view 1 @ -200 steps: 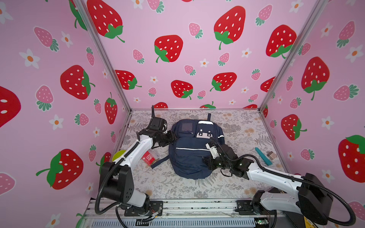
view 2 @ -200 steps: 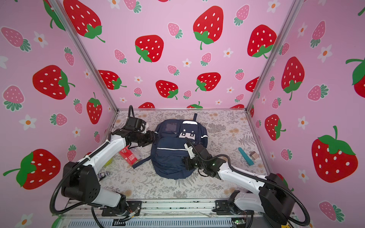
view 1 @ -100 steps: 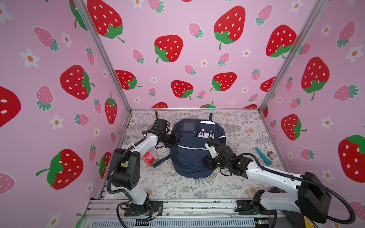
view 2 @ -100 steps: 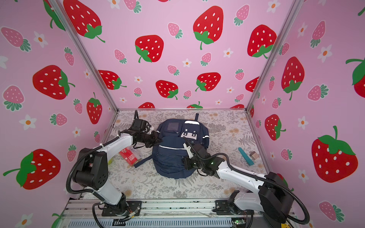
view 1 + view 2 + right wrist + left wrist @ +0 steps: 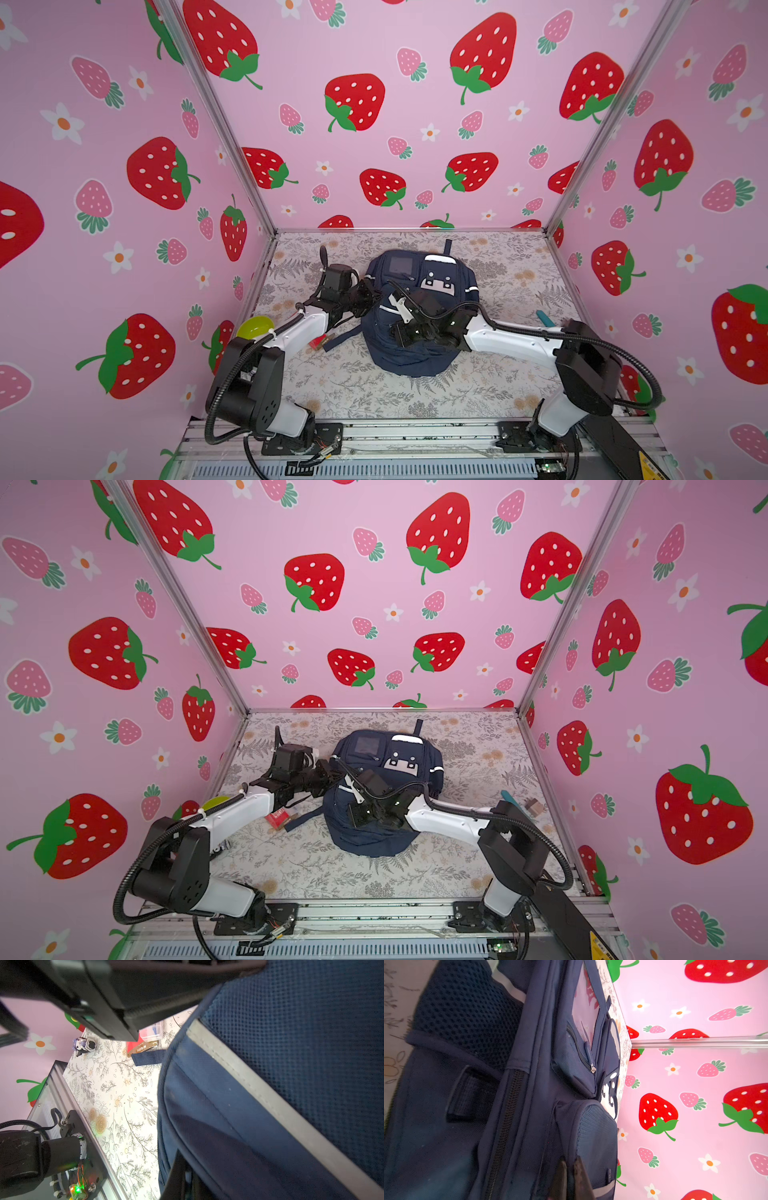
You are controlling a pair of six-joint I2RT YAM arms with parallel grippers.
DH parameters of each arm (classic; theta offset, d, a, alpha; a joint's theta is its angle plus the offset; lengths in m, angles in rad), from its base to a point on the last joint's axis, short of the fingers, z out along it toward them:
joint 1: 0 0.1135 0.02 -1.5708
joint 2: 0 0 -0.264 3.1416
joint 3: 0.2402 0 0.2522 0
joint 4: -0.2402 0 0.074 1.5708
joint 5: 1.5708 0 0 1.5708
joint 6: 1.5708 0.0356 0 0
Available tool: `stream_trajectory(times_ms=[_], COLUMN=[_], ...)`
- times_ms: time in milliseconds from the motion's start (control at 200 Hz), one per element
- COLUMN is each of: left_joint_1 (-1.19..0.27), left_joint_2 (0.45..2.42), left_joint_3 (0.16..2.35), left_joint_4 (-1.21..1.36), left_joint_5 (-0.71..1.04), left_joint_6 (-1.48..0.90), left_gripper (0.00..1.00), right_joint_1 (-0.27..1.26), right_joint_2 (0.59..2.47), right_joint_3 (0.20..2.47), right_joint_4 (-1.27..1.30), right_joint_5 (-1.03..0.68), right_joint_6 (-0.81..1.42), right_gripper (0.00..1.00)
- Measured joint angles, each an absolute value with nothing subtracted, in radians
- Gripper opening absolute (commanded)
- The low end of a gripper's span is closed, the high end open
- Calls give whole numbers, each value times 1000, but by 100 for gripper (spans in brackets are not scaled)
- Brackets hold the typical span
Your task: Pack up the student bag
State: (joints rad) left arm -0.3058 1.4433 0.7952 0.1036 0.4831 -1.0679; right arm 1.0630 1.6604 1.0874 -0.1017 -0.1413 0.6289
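Both grippers pinch the bag (image 5: 415, 365), lying face-up on the table (image 5: 374, 399): right gripper (image 5: 186, 1182) now further in on its near front; left gripper (image 5: 572, 1180), spread a second ago, now clamped on its side. Its length runs near-to-far, loop (image 5: 447, 246) toward the back wall (image 5: 395, 124).

Left arm (image 5: 297, 330) and right arm (image 5: 513, 341): white shells behind black wrists, bulky black joints, ribbed black cables (image 5: 656, 384) looping to the bases.
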Motion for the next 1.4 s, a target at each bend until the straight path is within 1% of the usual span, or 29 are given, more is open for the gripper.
stream_trajectory(times_ms=[155, 170, 180, 235, 270, 290, 360, 430, 460, 535, 625, 725, 800, 835, 850, 865, 875, 1050, 1301, 1356, 1401], left_joint_1=[-343, -347, -350, -366, -373, -376, -383, -389, -391, -397, -411, -426, -432, -433, -434, -434, -434, -437, -454, -454, -454], left_joint_2=[1329, 1322, 1319, 1302, 1301, 1301, 1303, 1320, 1336, 1375, 1417, 1451, 1467, 1467, 1467, 1467, 1467, 1464, 1450, 1449, 1446], left_joint_3=[664, 657, 652, 633, 632, 632, 639, 664, 681, 714, 731, 731, 731, 730, 730, 730, 730, 730, 730, 730, 729], left_joint_4=[170, 173, 175, 181, 177, 174, 155, 131, 127, 130, 131, 134, 138, 138, 139, 140, 140, 145, 147, 157, 158], left_joint_5=[419, 418, 418, 422, 434, 442, 465, 484, 492, 508, 516, 518, 523, 524, 528, 526, 527, 516, 381, 361, 350], left_joint_6=[-1138, -1143, -1147, -1163, -1168, -1175, -1173, -1166, -1163, -1160, -1159, -1170, -1187, -1192, -1183, -1195, -1193, -1209, -1209, -1208, -1204], left_gripper=[0, 4, 8, 27, 38, 42, 48, 49, 49, 45, 38, 28, 13, 7, 7, 2, 0, 0, 0, 0, 0], right_joint_1=[1028, 1022, 1019, 997, 986, 980, 963, 958, 955, 955, 956, 960, 966, 970, 972, 976, 977, 1055, 1101, 1102, 1102], right_joint_2=[1578, 1565, 1555, 1502, 1471, 1456, 1404, 1372, 1364, 1358, 1358, 1358, 1361, 1365, 1367, 1373, 1375, 1521, 1724, 1749, 1755], right_joint_3=[1021, 1011, 1003, 967, 948, 939, 908, 889, 881, 867, 859, 859, 859, 861, 862, 867, 869, 997, 1195, 1225, 1233], right_joint_4=[-130, -133, -136, -155, -162, -164, -171, -183, -185, -184, -181, -181, -182, -182, -183, -185, -186, -214, -301, -311, -310], right_joint_5=[-204, -211, -216, -232, -235, -235, -235, -234, -234, -234, -234, -229, -218, -215, -213, -211, -210, -173, -90, -73, -64], right_joint_6=[615, 611, 607, 590, 578, 572, 554, 547, 546, 546, 550, 553, 558, 562, 564, 565, 566, 590, 669, 685, 696], right_gripper=[0, 0, 0, 0, 0, 0, 0, 0, 0, 0, 0, 0, 0, 0, 0, 0, 0, 0, 0, 9, 21])
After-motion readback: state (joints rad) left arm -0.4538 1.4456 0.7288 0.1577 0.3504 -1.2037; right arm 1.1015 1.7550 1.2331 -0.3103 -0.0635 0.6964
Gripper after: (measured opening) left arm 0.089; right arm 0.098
